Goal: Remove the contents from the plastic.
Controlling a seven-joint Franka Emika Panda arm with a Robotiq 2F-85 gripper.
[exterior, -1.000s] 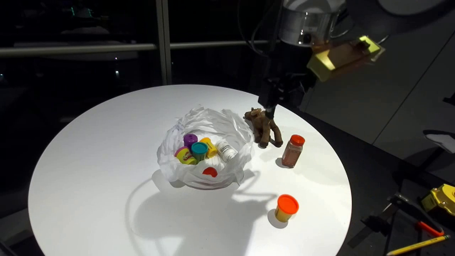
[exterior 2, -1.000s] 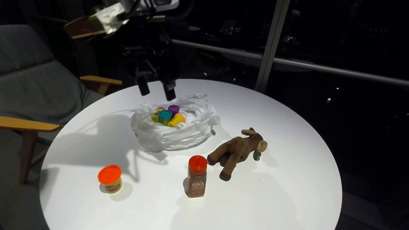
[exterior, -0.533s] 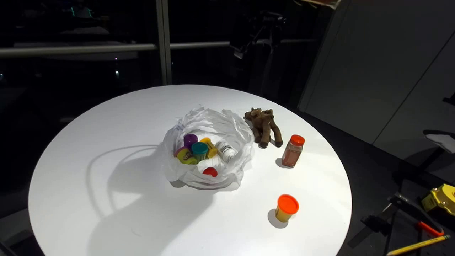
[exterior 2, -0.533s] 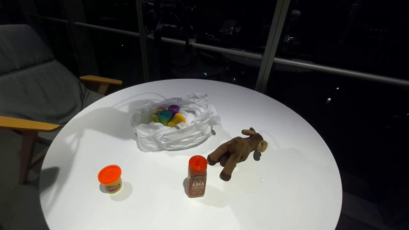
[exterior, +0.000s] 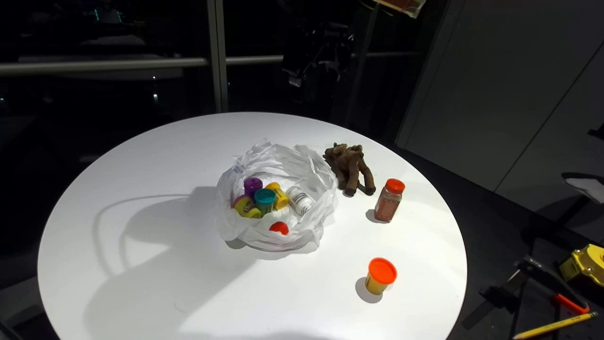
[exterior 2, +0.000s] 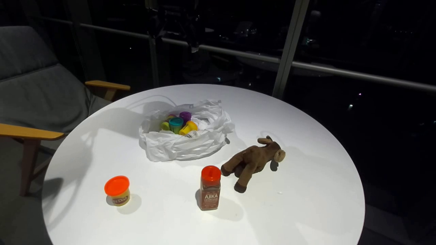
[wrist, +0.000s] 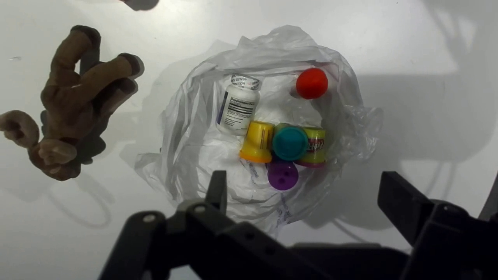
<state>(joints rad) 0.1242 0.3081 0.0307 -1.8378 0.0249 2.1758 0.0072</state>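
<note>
Since the earlier frame, the gripper (wrist: 304, 188) is being moved: it is being shown higher in both exterior views, and its shadow (exterior: 165, 264) is being cast farther left over the round white table (exterior: 155, 156) in an exterior view. The table is being flanked by a grey chair (exterior 2: 34, 68) and backed by dark windows (exterior 2: 340, 41), which are being crossed by a rail (exterior 2: 357, 75).

The gripper's fingers (wrist: 217, 188) are being held wide apart, well above the bag (exterior 2: 185, 148). In the bag on the table, a bottle (wrist: 237, 109), a red thing (wrist: 311, 83), a yellow tub (wrist: 258, 142), a teal tub (wrist: 290, 143), a lime tub (wrist: 316, 147) and a purple tub (wrist: 283, 176) are being held, the four tubs being bunched together. Outside it, a brown toy (exterior 2: 253, 158), a jar (exterior 2: 210, 191) and an orange-lidded tub (exterior 2: 118, 190) are being supported by the table.

On the jar, "AJIKA" is being displayed above smaller lettering. Part of "Play-Doh" is being shown on the orange-lidded tub and on the lime tub. "Supplement Facts" and "SEALED" are being carried by the bottle, its finer print being lost to blur.
</note>
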